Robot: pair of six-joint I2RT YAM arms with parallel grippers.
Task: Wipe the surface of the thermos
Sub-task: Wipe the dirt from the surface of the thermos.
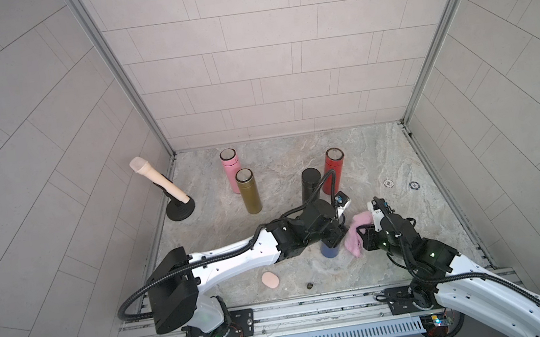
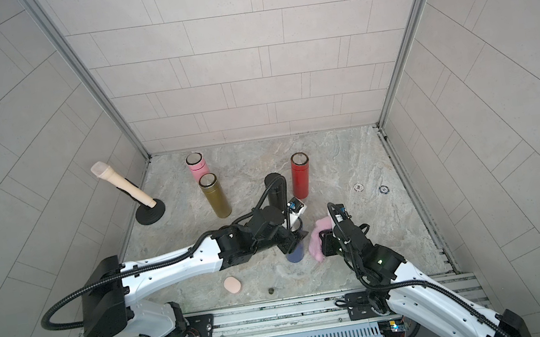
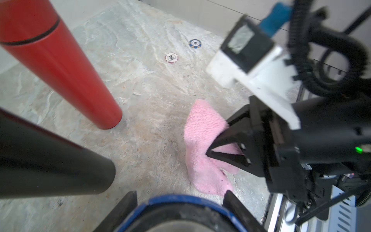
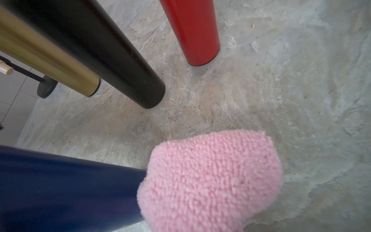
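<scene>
A dark blue thermos (image 1: pixel 329 250) (image 2: pixel 296 254) stands at the front middle of the stone floor. My left gripper (image 1: pixel 334 235) comes down over its top and is shut on it; in the left wrist view the fingers flank the blue rim (image 3: pixel 180 200). My right gripper (image 1: pixel 364 235) (image 3: pixel 207 154) is shut on a pink cloth (image 1: pixel 354 241) (image 3: pixel 200 130) just right of the thermos. In the right wrist view the cloth (image 4: pixel 210 180) covers the fingers and lies against the lower end of the blue thermos (image 4: pixel 60 190); whether they touch I cannot tell.
Behind stand a black thermos (image 1: pixel 309 185), a red one (image 1: pixel 332 171), a gold one (image 1: pixel 248 191) and a pink one (image 1: pixel 230 169). A beige microphone on a black stand (image 1: pixel 180 211) is far left. A peach pad (image 1: pixel 270 279) and two chips (image 1: pixel 388 183) lie on the floor.
</scene>
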